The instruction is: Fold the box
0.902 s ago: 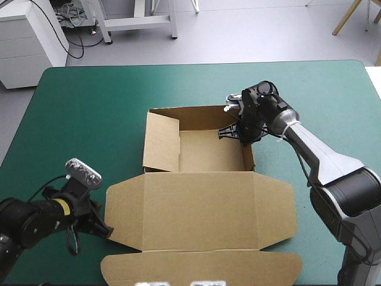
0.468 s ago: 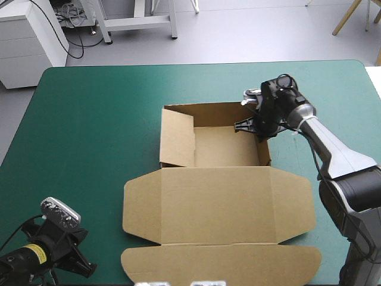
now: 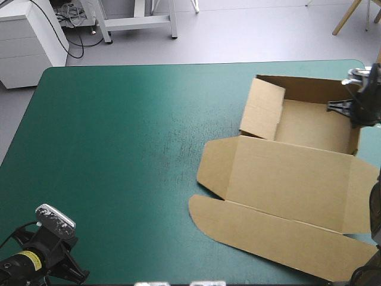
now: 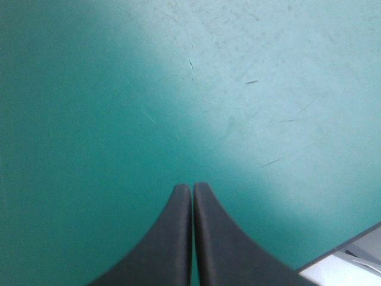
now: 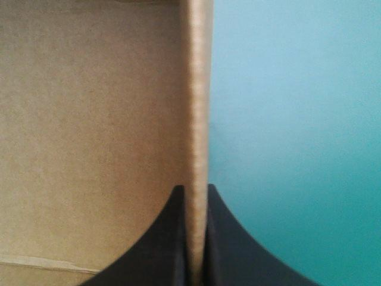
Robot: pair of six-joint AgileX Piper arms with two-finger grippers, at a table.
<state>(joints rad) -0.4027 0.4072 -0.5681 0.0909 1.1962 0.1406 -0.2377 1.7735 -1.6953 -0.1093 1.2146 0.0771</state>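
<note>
Now the box [image 3: 286, 179] lies on the right part of the teal-green cover [image 3: 119, 149], turned a little askew. Its open tray [image 3: 309, 125] is on the far side and its lid [image 3: 280, 229] is spread flat toward the near edge. The right gripper [image 5: 194, 189] has its 2 black fingers clamped on the tray's right wall [image 5: 196, 89], with only the board's thickness between them. The left gripper [image 4: 192, 187] hangs over bare cover by the near left corner, well apart from the box, its 2 fingers pressed together on nothing.

The main risk, as I judge it, is the table's right edge. The box's right side sits at or very near it, so any further drag rightward could tip board over the side. With 1 narrow pinch carrying the whole sheet, the wall could crease or slip free. The tray's left wall [image 3: 262, 110] leans rather than standing tucked, so it may flop open, and the left gripper is too far off to steady it.
</note>
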